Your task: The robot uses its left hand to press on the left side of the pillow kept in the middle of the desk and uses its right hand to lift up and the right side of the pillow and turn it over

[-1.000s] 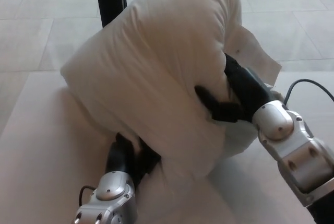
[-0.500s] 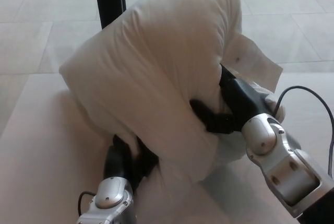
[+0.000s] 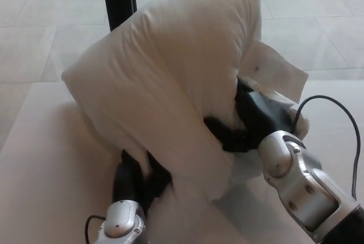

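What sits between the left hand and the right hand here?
In the head view, the raised pillow bulges between the left hand and right hand.

Pale desk point(image 3: 45, 158); the white pillow point(image 3: 170, 79) rests on it, reared up on edge.

Left hand point(image 3: 136, 178) fingers astride a fold at the raised pillow's near side.
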Tool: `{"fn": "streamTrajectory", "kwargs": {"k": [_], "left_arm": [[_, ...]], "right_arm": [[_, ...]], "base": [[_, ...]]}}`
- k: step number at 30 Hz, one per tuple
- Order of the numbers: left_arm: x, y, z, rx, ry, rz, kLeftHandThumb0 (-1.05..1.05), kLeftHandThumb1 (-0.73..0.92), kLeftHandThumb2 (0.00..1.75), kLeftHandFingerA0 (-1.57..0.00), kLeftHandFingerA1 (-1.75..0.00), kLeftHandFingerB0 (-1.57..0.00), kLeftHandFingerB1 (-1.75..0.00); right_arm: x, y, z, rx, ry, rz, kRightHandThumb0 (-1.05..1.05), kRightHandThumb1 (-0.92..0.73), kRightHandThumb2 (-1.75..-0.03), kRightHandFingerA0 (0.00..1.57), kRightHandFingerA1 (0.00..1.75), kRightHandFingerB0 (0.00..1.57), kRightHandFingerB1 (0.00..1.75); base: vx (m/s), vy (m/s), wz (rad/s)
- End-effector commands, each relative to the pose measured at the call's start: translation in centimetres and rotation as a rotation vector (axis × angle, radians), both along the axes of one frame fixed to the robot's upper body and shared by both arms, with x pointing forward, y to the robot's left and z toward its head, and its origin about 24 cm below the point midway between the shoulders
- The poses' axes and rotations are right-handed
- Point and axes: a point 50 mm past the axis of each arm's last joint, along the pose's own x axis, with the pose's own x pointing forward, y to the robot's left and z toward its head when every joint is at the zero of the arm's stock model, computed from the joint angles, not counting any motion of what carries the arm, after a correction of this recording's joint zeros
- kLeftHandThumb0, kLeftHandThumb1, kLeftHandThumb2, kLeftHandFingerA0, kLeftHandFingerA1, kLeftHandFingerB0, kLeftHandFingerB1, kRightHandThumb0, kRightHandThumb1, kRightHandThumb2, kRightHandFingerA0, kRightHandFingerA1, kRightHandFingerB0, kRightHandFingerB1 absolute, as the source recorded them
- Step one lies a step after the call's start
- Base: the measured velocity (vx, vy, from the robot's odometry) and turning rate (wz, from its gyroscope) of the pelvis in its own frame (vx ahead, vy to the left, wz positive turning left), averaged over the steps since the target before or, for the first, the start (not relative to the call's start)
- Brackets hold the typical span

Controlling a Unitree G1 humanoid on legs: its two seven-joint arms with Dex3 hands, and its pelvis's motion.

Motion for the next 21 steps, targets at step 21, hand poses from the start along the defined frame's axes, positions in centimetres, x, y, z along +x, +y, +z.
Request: {"fn": "streamTrajectory", "kwargs": {"k": [21], "left_arm": [[-2.4,13.0,-0.8,0.073,0.128,-0.005,-0.81,0.82,0.65,-0.24,-0.52,0.00,0.00]], "right_arm": [[-4.0,-21.0,4.0,0.801,0.075,-0.346,-0.45,-0.62,-0.59,0.59,0.52,0.39,0.35]], "base": [[0.00,0.000,0.00]]}}
